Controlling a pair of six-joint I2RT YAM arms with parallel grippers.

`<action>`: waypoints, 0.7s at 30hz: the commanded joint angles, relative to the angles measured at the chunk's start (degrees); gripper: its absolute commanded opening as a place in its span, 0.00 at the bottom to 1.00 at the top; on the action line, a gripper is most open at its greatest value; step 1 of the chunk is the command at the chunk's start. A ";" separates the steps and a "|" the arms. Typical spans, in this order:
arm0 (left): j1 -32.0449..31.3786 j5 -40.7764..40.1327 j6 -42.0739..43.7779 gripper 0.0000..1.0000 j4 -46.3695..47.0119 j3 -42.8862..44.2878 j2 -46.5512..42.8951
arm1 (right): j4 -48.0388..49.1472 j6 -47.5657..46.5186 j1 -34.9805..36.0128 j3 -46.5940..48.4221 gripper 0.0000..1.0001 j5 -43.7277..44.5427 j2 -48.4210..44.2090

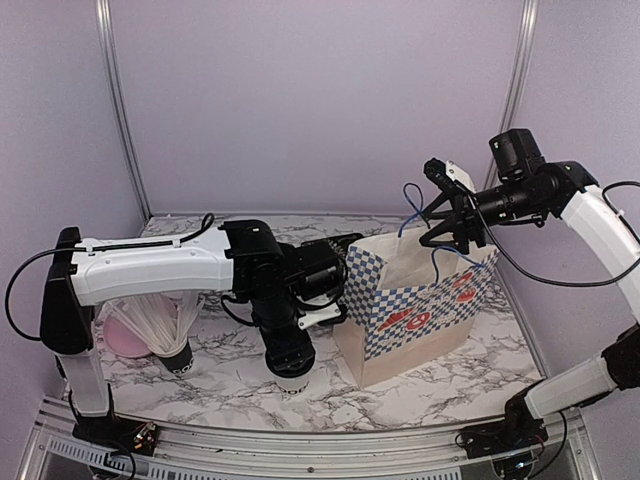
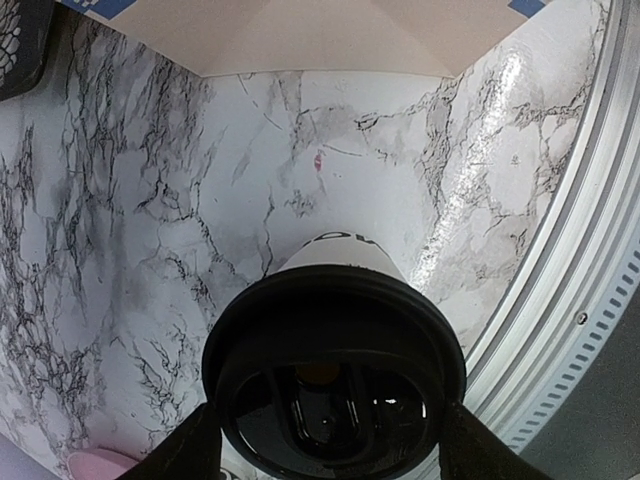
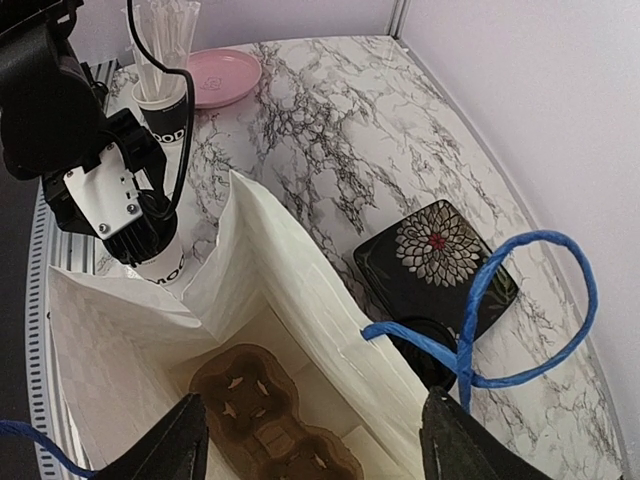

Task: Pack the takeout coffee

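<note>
A robotics lab booth: lilac wall panels framed by aluminium posts enclose a marble-patterned desk. A white left robot arm and its right twin are bolted to the desk's metal rail, near a blue-checked paper takeout bag and a black-lidded white paper cup.

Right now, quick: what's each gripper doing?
Left gripper: straddles the cup at its lid; gripped or not, cannot tell.
Right gripper: open over the bag, nothing clamped.
</note>
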 commanded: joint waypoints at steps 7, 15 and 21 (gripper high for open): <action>-0.24 0.54 -0.59 0.68 -3.37 -0.79 -0.19 | 0.19 0.65 -0.47 1.54 0.70 -0.15 -0.02; -0.33 1.29 -0.79 0.72 -3.37 -2.10 0.76 | -0.28 0.72 -0.45 2.44 0.70 -0.37 0.72; -0.33 1.01 -0.97 0.63 -3.38 -0.16 1.24 | -1.15 0.52 -0.51 4.62 0.70 -0.68 0.46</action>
